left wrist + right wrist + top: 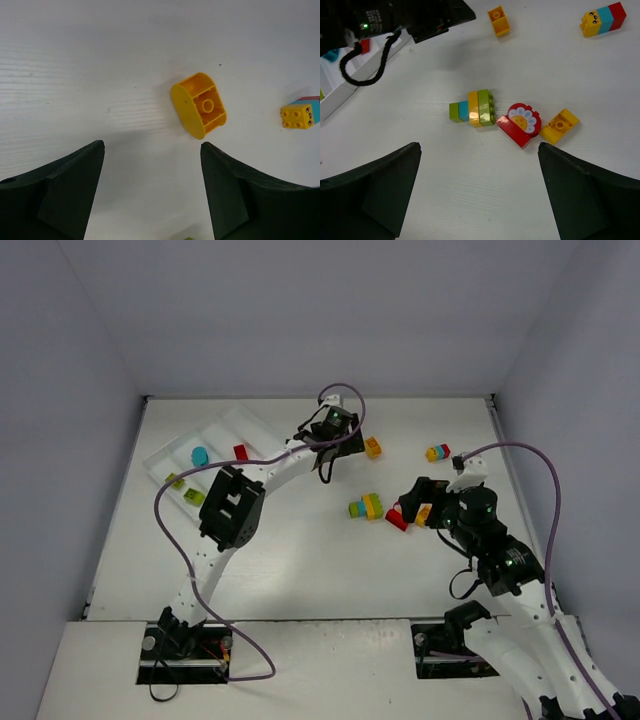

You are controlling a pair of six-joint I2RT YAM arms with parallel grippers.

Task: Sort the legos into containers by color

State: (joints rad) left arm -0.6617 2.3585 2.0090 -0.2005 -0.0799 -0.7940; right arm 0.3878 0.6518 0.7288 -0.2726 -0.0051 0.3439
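Left arm (270,472) is stretched way out toward 1 o'clock on the table (300,570). Its jaws are spread wide with nothing between them, still moving, just short of a lone orange brick (199,105). That brick lies tipped on its side, hollow underside showing, at about 1 o'clock from the gap. It looks like a lineup for a grab, and the wide spread makes sense since the brick sits at an angle.

Right arm (480,515) hangs over the pile at 3 o'clock, jaws also wide open and empty. Under it are a green-teal-yellow cluster (475,107), a red flower brick (520,122) and a yellow brick (560,125) touching it.

The white tray (160,462) sits at 10 o'clock and holds a teal brick (200,454), a red brick (240,452) and two green ones (185,489). They seem to be in separate lanes, though the dividers are hard to make out. Most bricks are outside it — early days, probably.
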